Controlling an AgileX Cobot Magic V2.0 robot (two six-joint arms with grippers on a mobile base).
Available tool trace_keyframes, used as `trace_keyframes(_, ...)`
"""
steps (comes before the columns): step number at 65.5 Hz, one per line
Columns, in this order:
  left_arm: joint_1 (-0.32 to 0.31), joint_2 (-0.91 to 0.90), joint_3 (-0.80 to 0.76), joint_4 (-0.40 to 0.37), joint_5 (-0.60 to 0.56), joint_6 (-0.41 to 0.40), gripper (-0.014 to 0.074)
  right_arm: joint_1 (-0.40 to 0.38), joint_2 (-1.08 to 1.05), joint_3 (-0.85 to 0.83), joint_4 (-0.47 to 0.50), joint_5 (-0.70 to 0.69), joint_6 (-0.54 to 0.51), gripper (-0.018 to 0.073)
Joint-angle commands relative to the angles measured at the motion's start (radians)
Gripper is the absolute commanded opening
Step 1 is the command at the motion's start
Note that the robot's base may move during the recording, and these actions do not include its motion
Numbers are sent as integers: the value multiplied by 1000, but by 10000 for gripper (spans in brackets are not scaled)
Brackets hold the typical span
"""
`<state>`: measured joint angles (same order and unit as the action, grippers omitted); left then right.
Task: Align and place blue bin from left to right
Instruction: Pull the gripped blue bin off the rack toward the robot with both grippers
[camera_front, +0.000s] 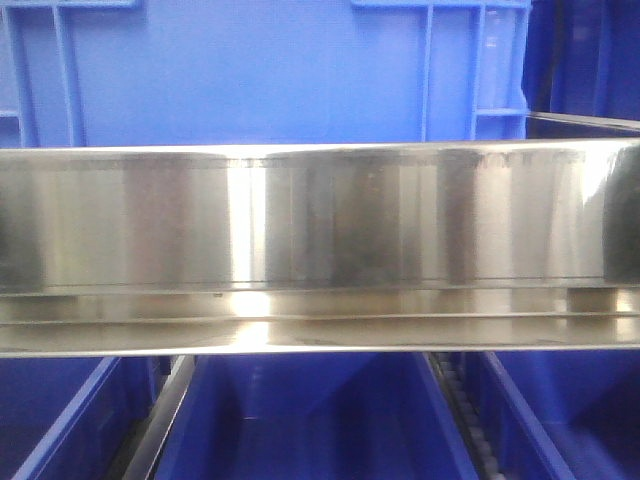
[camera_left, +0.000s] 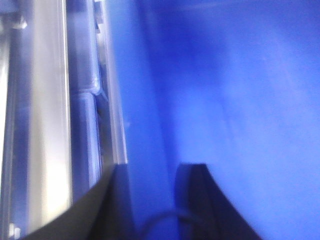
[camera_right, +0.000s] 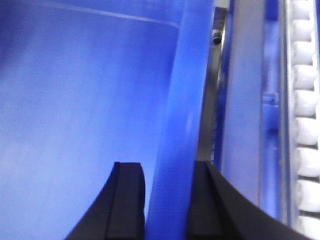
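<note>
Your left pincer (camera_left: 147, 167) and right pincer (camera_right: 167, 165) each straddle a side wall of the blue bin (camera_front: 250, 70), one finger inside and one outside, clamped on it. The bin shows above the steel rail (camera_front: 320, 230).

A steel beam (camera_front: 320, 220) crosses the full width, closing the way between the upper bin (camera_front: 250, 70) and the 3 lower bins (camera_front: 320, 430). Only a narrow slot separates the upper bin's walls from the left rail (camera_left: 117, 130) and the right rail (camera_right: 247, 100), with white rollers (camera_right: 306, 125) beyond the latter. The upper bin's inside is open.
</note>
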<state>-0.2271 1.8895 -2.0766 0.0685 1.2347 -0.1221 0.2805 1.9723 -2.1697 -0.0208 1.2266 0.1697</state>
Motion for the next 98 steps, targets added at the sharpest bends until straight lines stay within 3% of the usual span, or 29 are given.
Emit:
trace_keyframes(1,-10,-4,-9,-104,-14,6,-111,7,-8,-4,39,-6,-10,-55)
trace_keyframes(30,-8,-62,-11,-188,-14,6,-111,7,-79,-4,52,-6,-10,-68)
trace_keyframes(44,-8,-137,-11,-263,-14,6,-111,7,-136,-4,111,-6,-10,-68)
trace_keyframes(72,-8,-258,-11,-336,-50,6,-111,7,-253,-4,143,-82,-10,-68)
trace_keyframes(98,-8,-264,-11,-309,-79,6,-111,7,-285,-4,145,-89,-10,-68)
